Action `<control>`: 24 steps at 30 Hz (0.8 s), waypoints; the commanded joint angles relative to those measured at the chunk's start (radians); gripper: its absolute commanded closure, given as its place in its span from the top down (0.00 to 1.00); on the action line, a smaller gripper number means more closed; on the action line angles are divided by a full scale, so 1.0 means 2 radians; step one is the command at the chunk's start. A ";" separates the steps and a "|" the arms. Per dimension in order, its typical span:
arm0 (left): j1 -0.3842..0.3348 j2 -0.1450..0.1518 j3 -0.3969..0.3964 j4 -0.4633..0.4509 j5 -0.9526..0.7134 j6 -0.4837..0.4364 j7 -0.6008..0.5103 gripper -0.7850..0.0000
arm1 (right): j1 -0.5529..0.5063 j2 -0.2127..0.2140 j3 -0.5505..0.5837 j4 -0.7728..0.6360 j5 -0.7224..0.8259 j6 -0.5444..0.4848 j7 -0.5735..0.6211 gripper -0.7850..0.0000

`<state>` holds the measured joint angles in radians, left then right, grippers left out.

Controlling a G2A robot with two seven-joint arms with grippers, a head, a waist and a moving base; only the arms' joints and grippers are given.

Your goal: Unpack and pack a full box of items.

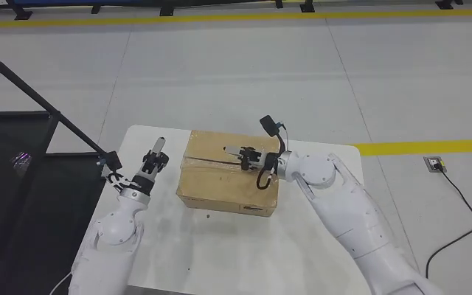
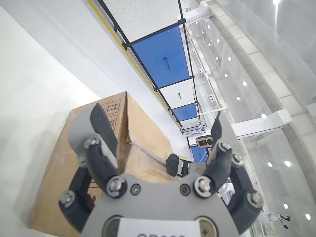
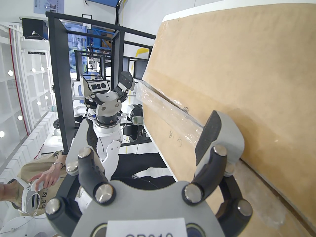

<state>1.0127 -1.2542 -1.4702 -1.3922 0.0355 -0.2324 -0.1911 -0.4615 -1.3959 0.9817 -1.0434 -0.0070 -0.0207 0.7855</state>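
A closed cardboard box (image 1: 228, 177) sits in the middle of the white table (image 1: 221, 251). A taped seam (image 3: 167, 110) runs along its top. My right gripper (image 1: 237, 152) lies over the box top at the seam, open, with one pad (image 3: 208, 134) right by the tape and nothing held. My left gripper (image 1: 156, 147) stands beside the box's left end, a little apart from it, open and empty. The left wrist view looks past its fingers (image 2: 102, 124) to the box's side (image 2: 74, 154) and the right gripper (image 2: 174, 165) on top. The right wrist view shows the left gripper (image 3: 108, 92) beyond the box.
A black pole reaches to the table's left edge. A black framed stand (image 1: 37, 169) is on the floor to the left. The table has bare surface in front of the box (image 1: 243, 251).
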 commanded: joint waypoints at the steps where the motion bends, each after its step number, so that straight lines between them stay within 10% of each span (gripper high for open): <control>1: 0.001 0.000 0.002 0.000 0.001 0.000 0.000 1.00 | -0.002 0.000 0.002 -0.004 -0.001 -0.003 -0.003 1.00; 10: 0.000 -0.003 0.016 0.013 0.003 0.006 -0.006 1.00 | -0.022 0.004 0.012 -0.027 0.002 -0.063 0.007 1.00; 24: 0.007 -0.005 0.034 0.011 -0.003 0.004 -0.028 1.00 | -0.007 -0.002 -0.007 -0.010 -0.008 -0.005 0.016 1.00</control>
<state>1.0264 -1.2641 -1.4028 -1.3705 0.0329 -0.2246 -0.2436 -0.4772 -1.3978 0.9677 -1.0689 -0.0313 -0.0368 0.8222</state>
